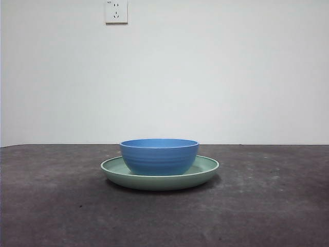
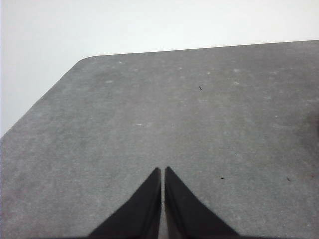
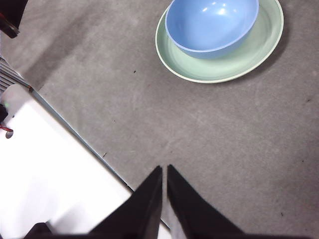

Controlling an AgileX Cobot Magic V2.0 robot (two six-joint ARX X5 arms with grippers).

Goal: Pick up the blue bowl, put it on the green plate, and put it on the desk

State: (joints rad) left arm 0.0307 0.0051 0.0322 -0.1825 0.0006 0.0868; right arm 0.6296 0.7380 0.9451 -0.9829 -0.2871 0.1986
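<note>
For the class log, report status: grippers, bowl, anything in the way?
Left gripper shut, over bare desk. Right gripper shut, apart from the plate. Blue bowl sits upright on the plate. Nothing in the way.

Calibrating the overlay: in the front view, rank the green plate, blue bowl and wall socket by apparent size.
1. green plate, widest.
2. blue bowl, narrower, sitting on the plate.
3. wall socket, smallest, but on the far wall, so true size is unsure.

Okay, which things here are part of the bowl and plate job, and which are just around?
Job: blue bowl, sitting in the green plate; desk; right gripper and left gripper, both away from them.
Just around: wall socket.
</note>
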